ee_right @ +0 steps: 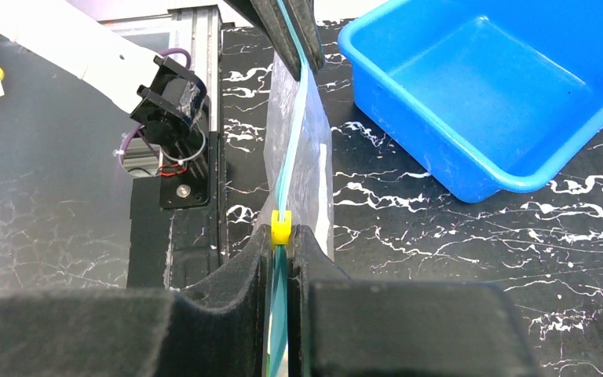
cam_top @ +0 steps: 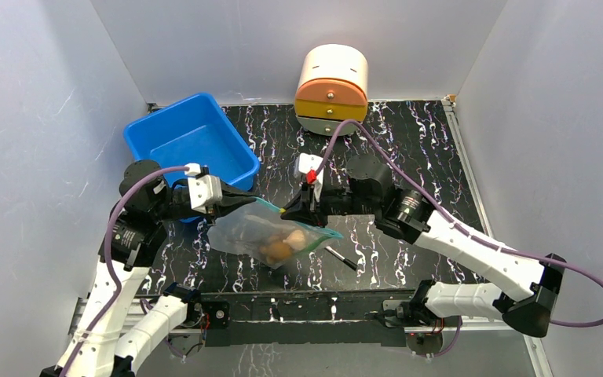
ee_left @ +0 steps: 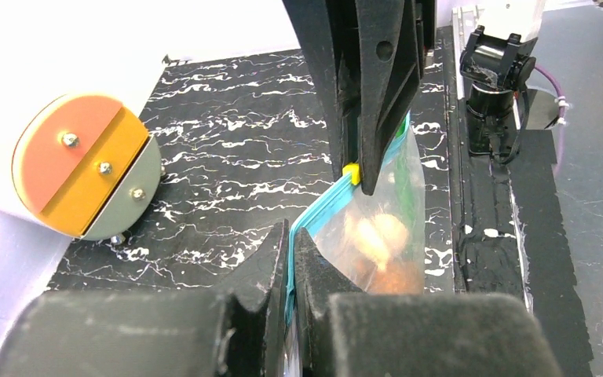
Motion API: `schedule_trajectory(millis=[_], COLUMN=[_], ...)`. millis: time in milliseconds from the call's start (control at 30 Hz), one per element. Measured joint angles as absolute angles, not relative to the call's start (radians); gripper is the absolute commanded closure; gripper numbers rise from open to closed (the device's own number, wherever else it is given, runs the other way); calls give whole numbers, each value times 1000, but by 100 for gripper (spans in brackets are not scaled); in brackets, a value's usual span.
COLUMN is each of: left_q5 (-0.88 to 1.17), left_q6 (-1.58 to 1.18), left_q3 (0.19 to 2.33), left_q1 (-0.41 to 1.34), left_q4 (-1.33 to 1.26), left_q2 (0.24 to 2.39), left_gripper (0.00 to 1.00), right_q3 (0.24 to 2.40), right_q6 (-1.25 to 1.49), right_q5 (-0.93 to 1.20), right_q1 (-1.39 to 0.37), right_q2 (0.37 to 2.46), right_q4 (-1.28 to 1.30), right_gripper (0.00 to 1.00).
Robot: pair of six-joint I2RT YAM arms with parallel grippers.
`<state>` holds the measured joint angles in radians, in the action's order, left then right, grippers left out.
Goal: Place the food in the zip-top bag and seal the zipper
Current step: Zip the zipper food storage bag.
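Black marbled table (cam_top: 408, 157): one; bears all items listed below.
Pen (cam_top: 340, 258): one, thin, white and black. It lies flat at lower centre of the top view, just right of the bag.
Zip-top bag (cam_top: 239, 234): one, clear and crinkly, at centre of the top view. It hangs from its top edge; whether its bottom rests on the table cannot be told.
Bag contents: food (cam_top: 283, 247), lumped in the lower part of the bag. One tan piece and one orange-brown piece are distinguishable; the full count cannot be told through the plastic.
Zipper (ee_left: 322, 208): one teal strip, drawn in a line between the two grippers. In the wrist views its two sides lie together along that stretch. In the top view the strip runs on past the right gripper toward lower right.
Yellow slider (ee_right: 281, 226): one, seated on the zipper, directly at the right gripper's fingertips.
Left gripper (cam_top: 247, 201): one; fingers pressed together, pinching the zipper at its upper-left end.
Right gripper (cam_top: 289, 210): one; fingers pressed together, pinching the zipper further along, close to the left gripper.
Tray (cam_top: 192, 141): one, blue plastic, upper left of the top view, just behind the left gripper.
Drum (cam_top: 331, 90): one cream cylinder on its side with an orange and amber face carrying three screws. It sits at upper centre, against the back wall.
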<state>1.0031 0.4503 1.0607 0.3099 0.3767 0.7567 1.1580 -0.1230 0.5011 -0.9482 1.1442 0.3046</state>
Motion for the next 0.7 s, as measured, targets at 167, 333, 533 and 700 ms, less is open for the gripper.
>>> schedule_trajectory(millis=[167,333,533,700], left_q5=[970,919,860,782], left_q6=[456,472,480,477], left_q3=[1065,1070,1090,1095], left_q1=[310,311,312,312], left_q4=[395,418,420,386], left_q2=[748,744,738,720], left_gripper=[100,100,100,100], right_q3=[1116,1096,1082,1082], right_q6=[-121,-117,-110,-104], right_q5=[473,434,377,337], right_q1=[-948,-948,-949,-949], right_q2=[1098,1061,989,944], right_q4=[310,340,390,431], right_gripper=[100,100,100,100])
